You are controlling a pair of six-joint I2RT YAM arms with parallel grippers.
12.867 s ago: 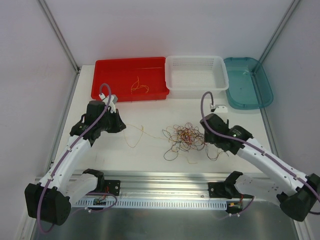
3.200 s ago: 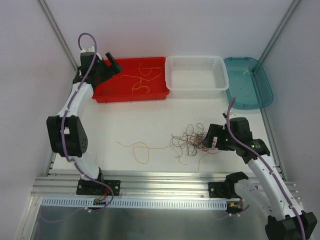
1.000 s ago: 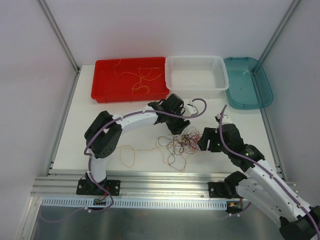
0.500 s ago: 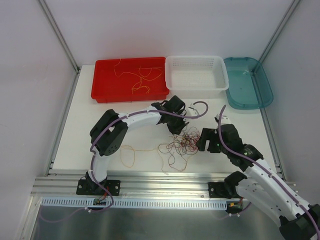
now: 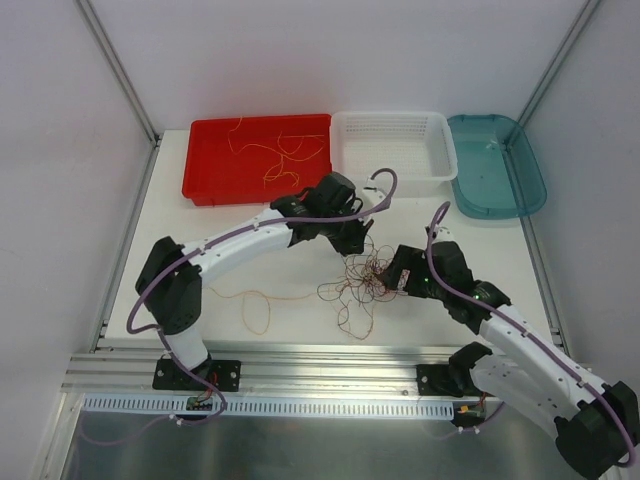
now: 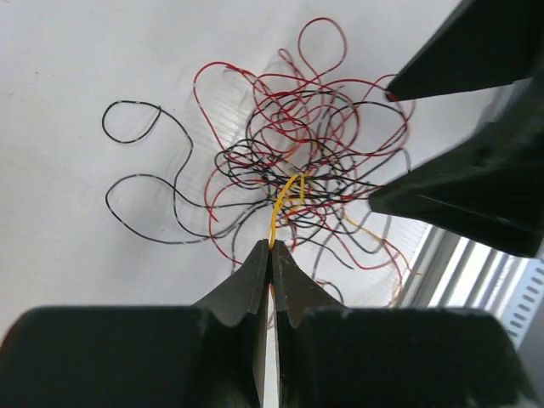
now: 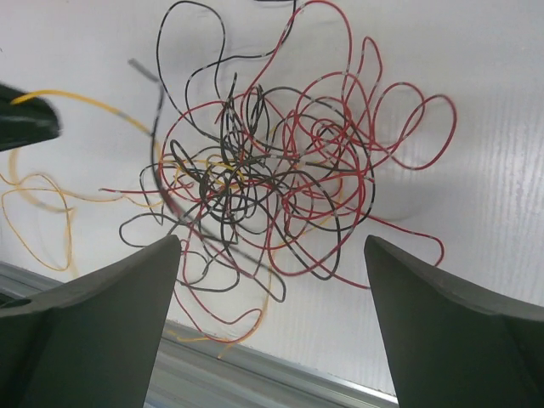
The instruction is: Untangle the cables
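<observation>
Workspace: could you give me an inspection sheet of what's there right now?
Surface: white table.
Job's things: red, black and yellow tangle mid-table; loose wire, yellow, to its left; yellow wires in the red tray.
Clutter: basket and teal tray at the far edge.
Grippers: left gripper shut on a yellow strand leading into the tangle; right gripper open over the tangle.
Cables: purple hoses along both arms.
Surroundings: white walls; metal rail at the near edge.

Red bin [image 5: 205, 170] at the far left of the white table [image 5: 180, 225], white mesh basket [image 5: 390, 150] just beside it, teal tray [image 5: 495, 170] (translucent) at the far right, slotted metal rail [image 5: 320, 380] along the near edge.
</observation>
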